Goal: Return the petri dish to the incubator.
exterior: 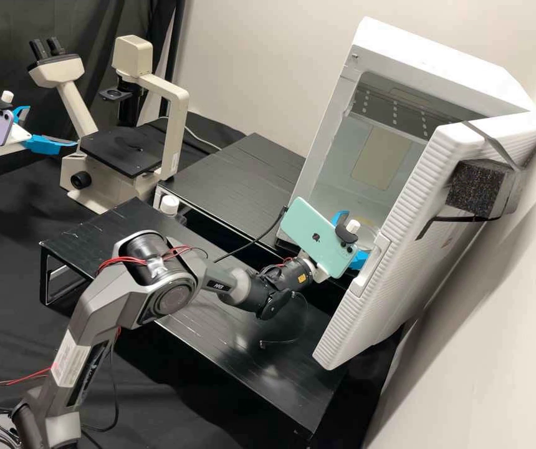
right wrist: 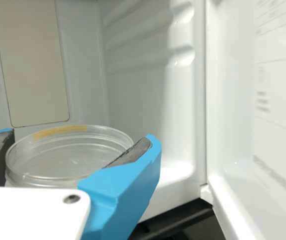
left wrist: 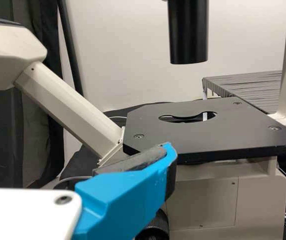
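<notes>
The right gripper [exterior: 359,259], parted to the dish's width, holds the petri dish [right wrist: 68,155] by its sides; its wrist view reveals a yellow strip along the rim. The high view adds the open incubator [exterior: 430,53] around them and the left gripper [exterior: 50,126], spread and empty, near the microscope [exterior: 171,125].

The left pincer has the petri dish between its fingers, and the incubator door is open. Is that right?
Not the left pincer: the right wrist view shows the petri dish between the fingers of the right pincer. The incubator door is open, as you say.
</notes>
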You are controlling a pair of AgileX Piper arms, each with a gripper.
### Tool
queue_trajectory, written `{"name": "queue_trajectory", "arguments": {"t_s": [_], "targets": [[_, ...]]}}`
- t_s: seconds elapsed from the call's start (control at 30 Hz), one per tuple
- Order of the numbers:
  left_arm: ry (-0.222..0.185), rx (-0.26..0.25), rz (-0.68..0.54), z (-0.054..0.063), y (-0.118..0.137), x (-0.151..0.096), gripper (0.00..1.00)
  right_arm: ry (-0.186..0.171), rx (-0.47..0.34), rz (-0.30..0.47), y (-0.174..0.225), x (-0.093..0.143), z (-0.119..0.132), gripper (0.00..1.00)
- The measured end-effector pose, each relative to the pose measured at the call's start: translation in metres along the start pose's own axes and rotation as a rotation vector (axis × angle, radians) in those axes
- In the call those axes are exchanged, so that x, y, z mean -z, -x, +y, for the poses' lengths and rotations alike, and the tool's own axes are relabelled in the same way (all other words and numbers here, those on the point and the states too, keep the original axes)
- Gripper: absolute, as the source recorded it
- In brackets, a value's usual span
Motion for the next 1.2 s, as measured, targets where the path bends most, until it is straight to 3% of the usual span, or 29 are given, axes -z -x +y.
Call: {"name": "queue_trajectory", "arguments": {"t_s": [0.33,0.47,0.7,1.2], "targets": [[0.0,0.0,0.0,0.0,0.0,0.0,1.0,-0.004,0.091,-0.025,-0.022,0.01,-0.028,0.0],[0.0,0.0,0.0,0.0,0.0,0.0,1.0,0.015,0.121,-0.035,-0.03,0.011,-0.04,0.0],[0.0,0.0,0.0,0.0,0.0,0.0,1.0,0.087,0.133,-0.037,-0.046,0.008,-0.055,0.0],[0.0,0.0,0.0,0.0,0.0,0.0,1.0,0.076,0.094,-0.067,-0.059,-0.006,-0.044,0.0]]}}
